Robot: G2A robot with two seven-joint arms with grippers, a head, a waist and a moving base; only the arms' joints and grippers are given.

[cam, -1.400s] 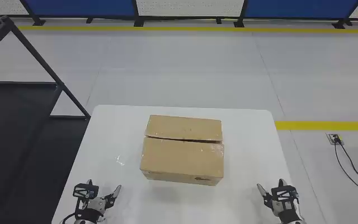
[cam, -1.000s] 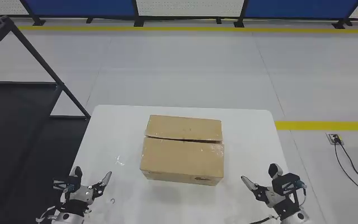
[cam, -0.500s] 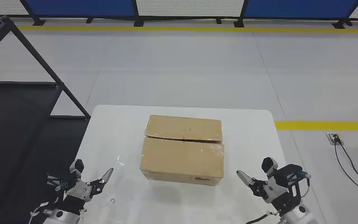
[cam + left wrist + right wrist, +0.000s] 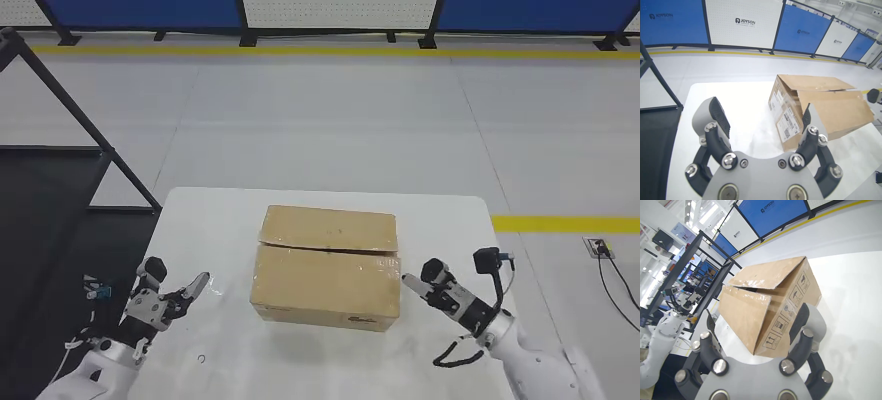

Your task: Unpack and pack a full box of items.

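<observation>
Resting at the middle of the table [image 4: 445, 225], the cardboard box [image 4: 328, 272] has loosely closed flaps. The left gripper [image 4: 178, 282] and right gripper [image 4: 420, 278] flank it, jaws spread and empty. The box is probably stiff and heavy if full; a flap edge at the seam offers the best hold.

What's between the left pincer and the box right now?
Bare tabletop, nothing else, between the left pincer and the box; top view shows it.
</observation>
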